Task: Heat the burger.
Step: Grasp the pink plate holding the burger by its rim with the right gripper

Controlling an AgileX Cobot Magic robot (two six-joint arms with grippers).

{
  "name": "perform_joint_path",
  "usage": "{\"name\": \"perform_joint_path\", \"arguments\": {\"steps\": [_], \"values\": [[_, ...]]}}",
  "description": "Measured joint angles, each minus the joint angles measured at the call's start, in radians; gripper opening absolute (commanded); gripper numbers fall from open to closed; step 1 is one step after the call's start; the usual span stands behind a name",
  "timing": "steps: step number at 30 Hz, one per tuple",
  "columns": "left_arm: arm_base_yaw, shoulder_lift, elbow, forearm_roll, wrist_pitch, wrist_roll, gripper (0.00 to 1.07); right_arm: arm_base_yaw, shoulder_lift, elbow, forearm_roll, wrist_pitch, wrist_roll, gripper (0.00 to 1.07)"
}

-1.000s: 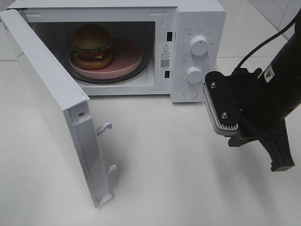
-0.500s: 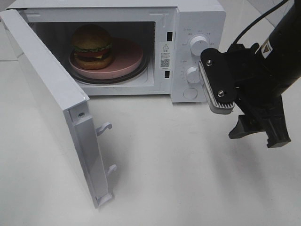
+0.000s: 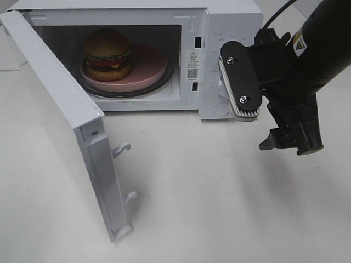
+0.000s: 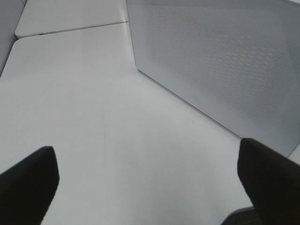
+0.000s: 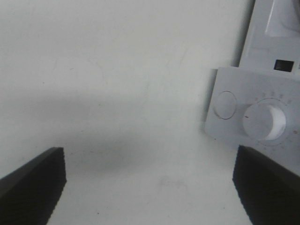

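The burger [image 3: 107, 53] sits on a pink plate [image 3: 151, 68] inside the open microwave [image 3: 230, 16], on the left part of the plate. My right gripper [image 3: 290, 146] hangs open and empty just in front of the microwave's control panel, and its arm hides the knobs in the high view. The right wrist view shows the right gripper [image 5: 150, 187] with fingers wide apart over bare table, a knob [image 5: 265, 122] and a round button [image 5: 225, 104] off to one side. My left gripper [image 4: 150, 187] is open beside the door's perforated panel [image 4: 225, 61].
The microwave door [image 3: 55, 109] swings out far to the left front, with two latch hooks [image 3: 122, 149] on its edge. White table [image 3: 208, 208] stretches in front of the oven. A cable [image 3: 277, 13] runs up from the right arm.
My right gripper is still open. Its arm has risen and moved back toward the control panel. Burger, plate and door have not moved.
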Motion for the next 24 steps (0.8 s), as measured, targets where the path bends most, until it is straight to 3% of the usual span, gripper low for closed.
{"name": "perform_joint_path", "arguments": {"steps": [24], "values": [[0.000,0.000,0.000,0.001,0.000,0.000,0.96,0.075,0.144,-0.139,-0.077,-0.167,0.000,0.89]]}}
